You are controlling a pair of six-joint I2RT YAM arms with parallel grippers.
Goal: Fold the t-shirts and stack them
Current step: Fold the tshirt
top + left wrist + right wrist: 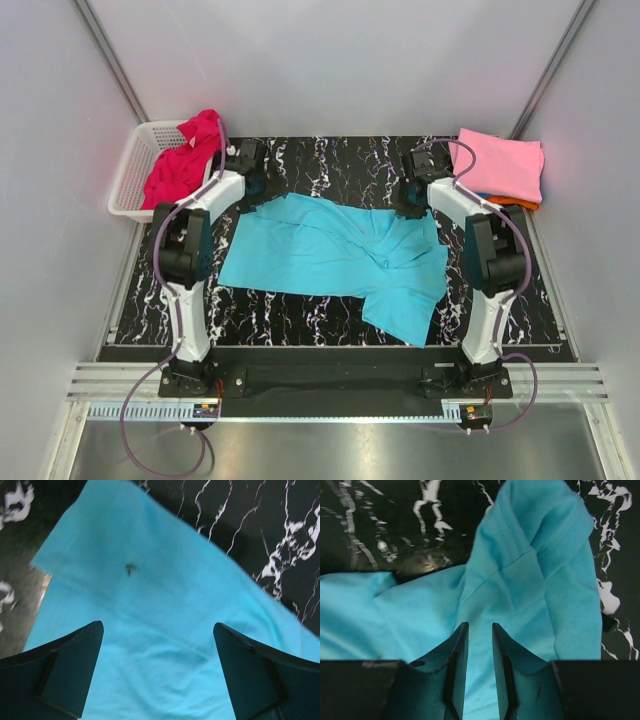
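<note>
A turquoise t-shirt [330, 255] lies spread and wrinkled on the black marbled table [300, 315]. My left gripper [252, 185] hovers over the shirt's far left edge. In the left wrist view [157, 625] its jaws are wide open and empty above the cloth [165, 595]. My right gripper [410, 203] is at the shirt's far right edge. In the right wrist view [480, 625] its jaws stand a narrow gap apart, with wrinkled cloth [535, 570] under them. A magenta-red shirt [185, 160] lies bunched in the basket. A folded pink shirt [500, 165] lies on an orange one [518, 203] at the back right.
A white lattice basket [128, 180] stands at the back left, on the table's corner. Grey walls close in on three sides. A metal rail [320, 385] runs along the near edge by the arm bases.
</note>
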